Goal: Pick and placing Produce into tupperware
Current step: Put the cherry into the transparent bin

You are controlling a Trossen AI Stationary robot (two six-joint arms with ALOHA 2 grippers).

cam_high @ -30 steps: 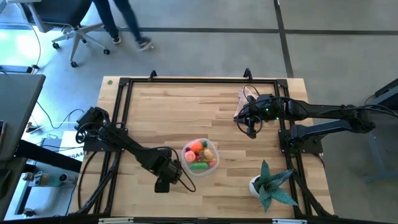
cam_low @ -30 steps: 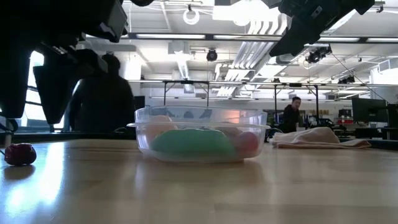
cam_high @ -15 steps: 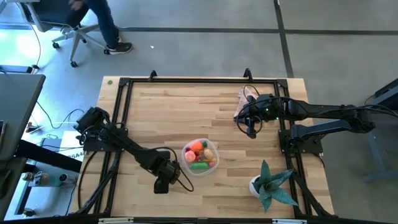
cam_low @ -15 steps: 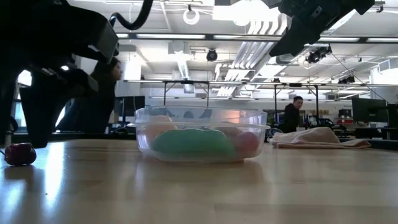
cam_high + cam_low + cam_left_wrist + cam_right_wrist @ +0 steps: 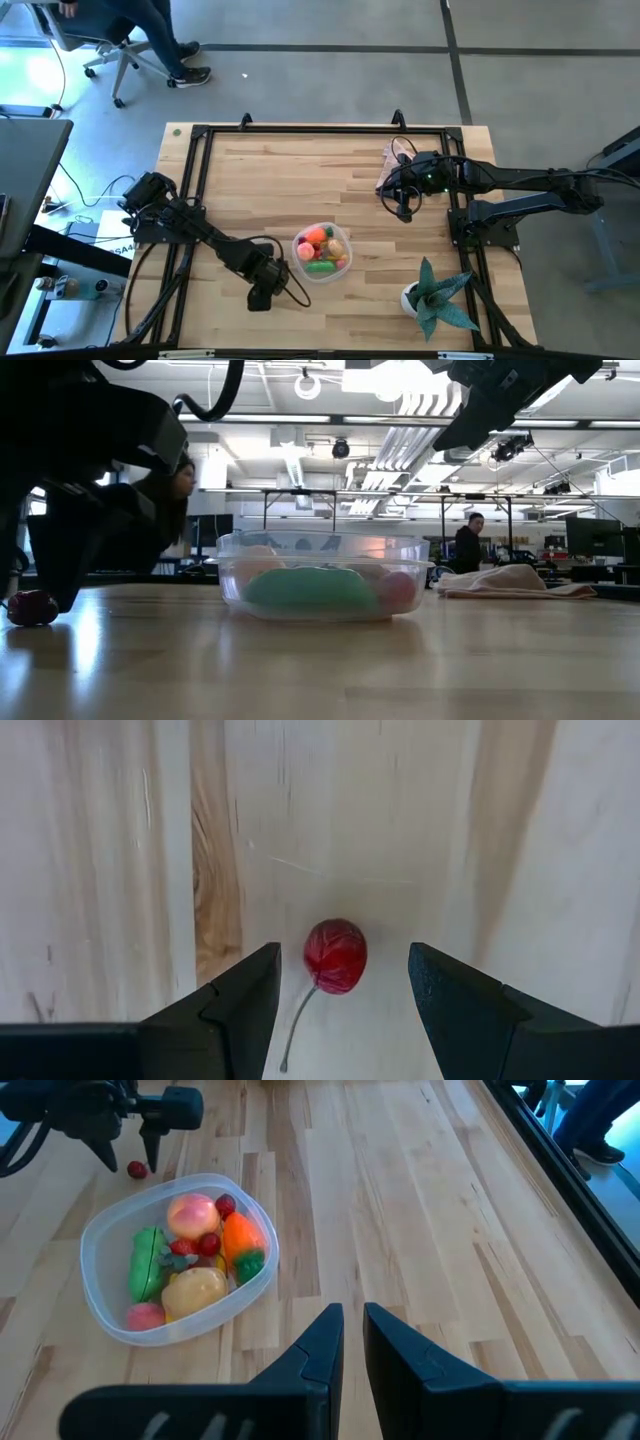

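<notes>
The clear tupperware (image 5: 322, 252) sits near the table's near edge, its base flat on the wood. It holds an orange carrot (image 5: 240, 1238), a green pod (image 5: 146, 1263), pink and tan balls and small red berries. One red berry (image 5: 336, 955) with a thin stem lies on the table left of the tupperware (image 5: 325, 585). My left gripper (image 5: 342, 962) is open, pointing down, one finger on each side of that berry (image 5: 32, 607) without touching it. My right gripper (image 5: 403, 210) hangs shut above the table's far right, beside the pink cloth.
A pink cloth (image 5: 390, 165) lies at the far right under my right arm. A teal spiky plant in a white pot (image 5: 436, 293) stands at the near right corner. A black frame rail (image 5: 300, 130) borders the table. A person moves on the floor beyond the far left.
My left gripper has come down toward the table over the red berry, and its open fingers now reach almost to the wood. The berry and the tupperware have stayed put. A person has walked leftward on the floor beyond the table.
</notes>
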